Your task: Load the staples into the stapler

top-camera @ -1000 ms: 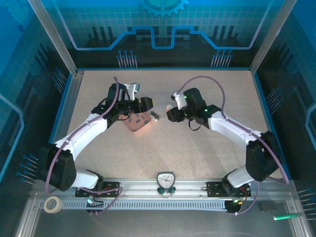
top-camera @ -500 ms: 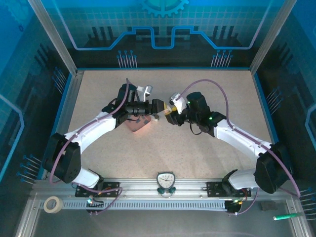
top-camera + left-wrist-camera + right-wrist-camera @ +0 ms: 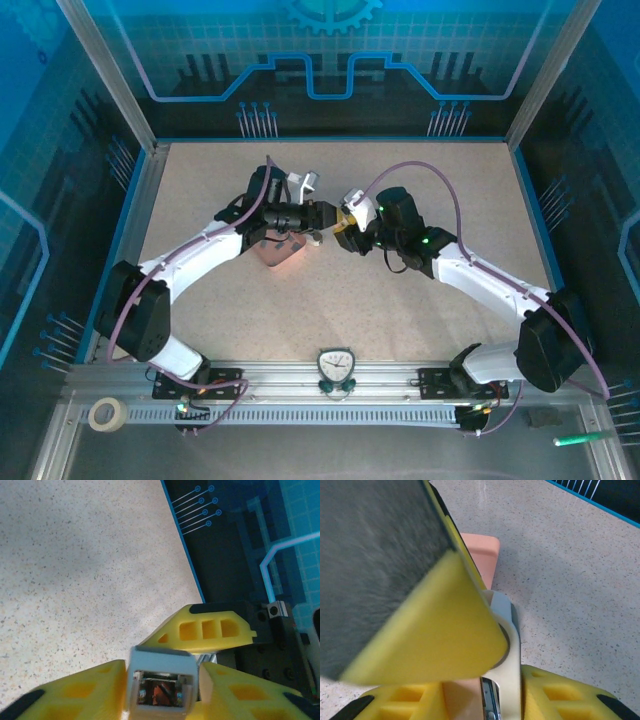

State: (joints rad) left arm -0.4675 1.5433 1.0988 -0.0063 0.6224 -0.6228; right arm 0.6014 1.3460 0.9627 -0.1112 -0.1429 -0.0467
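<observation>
The stapler (image 3: 333, 224) hangs above the table's middle, between both grippers. My right gripper (image 3: 480, 692) is shut on it; its pale pink part and its white arm (image 3: 512, 645) with a metal channel sit between the yellow fingers. In the left wrist view the stapler's white boxy end (image 3: 159, 667) faces the camera. My left gripper (image 3: 162, 674) is shut on that end, with a finger on each side. One of the right gripper's fingers (image 3: 205, 630) shows just behind it. From above, my left gripper (image 3: 322, 218) meets my right gripper (image 3: 342, 228). The staples are hidden.
The salmon-pink tray (image 3: 280, 253) lies on the table just left of the grippers, partly under my left arm; its corner (image 3: 482, 555) shows in the right wrist view. The blue table edge (image 3: 185, 550) and the dark back wall lie beyond.
My left gripper has moved right from over the tray to the stapler and closed on its end. My right gripper rose slightly and turned with the stapler, then held still.
</observation>
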